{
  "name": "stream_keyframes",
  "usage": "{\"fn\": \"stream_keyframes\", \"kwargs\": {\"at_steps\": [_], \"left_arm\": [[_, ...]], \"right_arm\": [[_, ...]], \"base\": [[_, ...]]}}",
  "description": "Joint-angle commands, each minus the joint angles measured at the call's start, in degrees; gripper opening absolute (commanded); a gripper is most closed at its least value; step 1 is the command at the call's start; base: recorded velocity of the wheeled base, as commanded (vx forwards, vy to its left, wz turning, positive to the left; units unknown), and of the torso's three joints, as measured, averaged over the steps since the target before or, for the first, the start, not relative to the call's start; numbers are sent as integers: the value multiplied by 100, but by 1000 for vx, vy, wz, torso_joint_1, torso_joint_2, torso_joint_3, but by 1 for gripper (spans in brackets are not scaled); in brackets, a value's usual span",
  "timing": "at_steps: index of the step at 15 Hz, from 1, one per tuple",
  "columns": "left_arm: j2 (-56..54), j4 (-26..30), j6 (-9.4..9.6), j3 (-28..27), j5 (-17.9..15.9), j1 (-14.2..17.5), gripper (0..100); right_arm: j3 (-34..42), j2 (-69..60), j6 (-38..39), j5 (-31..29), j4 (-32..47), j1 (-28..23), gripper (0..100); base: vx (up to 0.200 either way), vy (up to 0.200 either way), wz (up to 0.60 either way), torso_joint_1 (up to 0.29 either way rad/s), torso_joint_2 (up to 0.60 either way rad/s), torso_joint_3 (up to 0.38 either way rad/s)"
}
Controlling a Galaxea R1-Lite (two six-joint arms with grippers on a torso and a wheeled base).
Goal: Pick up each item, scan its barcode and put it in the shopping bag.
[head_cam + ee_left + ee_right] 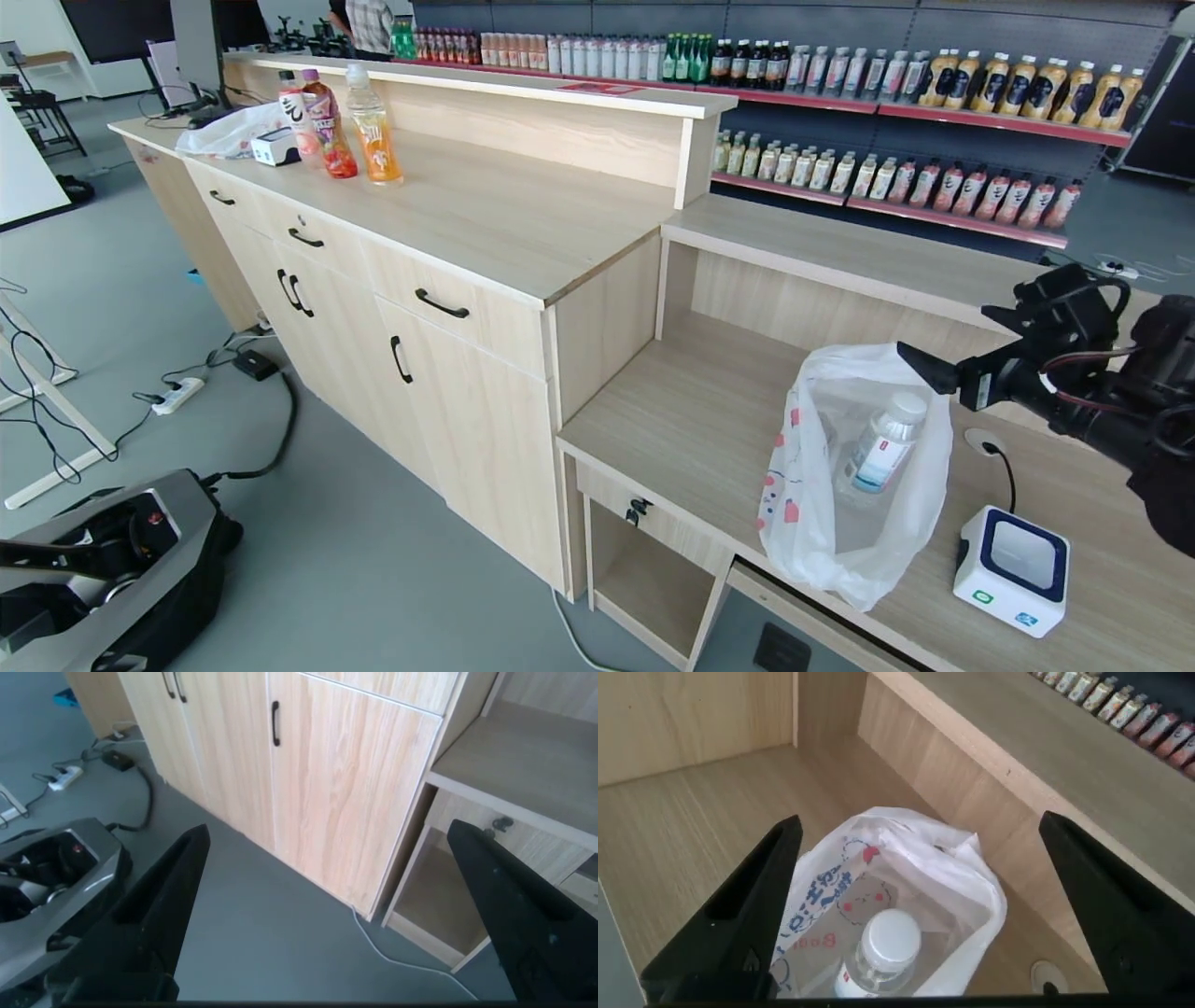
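A white shopping bag stands open on the low desk. Inside it, a clear bottle with a white cap stands upright. My right gripper hovers open just above and behind the bag's mouth, holding nothing. From the right wrist, the bag and the bottle's cap lie ahead of and below my right gripper. A white and blue barcode scanner sits to the right of the bag. Three drink bottles stand on the far upper counter. My left gripper hangs open over the floor beside the cabinet doors.
A second white bag and a small white box lie by the far bottles. The tall counter rises left of the low desk. Shelves of drinks line the back wall. Cables and a power strip lie on the floor.
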Motion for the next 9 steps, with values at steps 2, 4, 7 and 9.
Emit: {"fn": "stream_keyframes", "kwargs": {"at_steps": [2, 4, 7, 9], "left_arm": [[-2, 0, -11, 0, 2, 4, 100], [-2, 0, -2, 0, 2, 4, 100], [-2, 0, -2, 0, 2, 4, 100], [-2, 0, -11, 0, 2, 4, 100]], "right_arm": [[212, -2297, -209, 47, 960, -24, 100], [-148, -2983, -139, -199, 2120, -165, 100], [-1203, -3739, 564, -1842, 5302, -306, 100], [-1634, -3651, 1285, -2554, 6972, -393, 100]], "base": [[0, 0, -600, 0, 2, 5], [0, 0, -600, 7, 2, 2], [0, 0, -600, -4, 1, 2], [0, 0, -600, 88, -178, -98]]}}
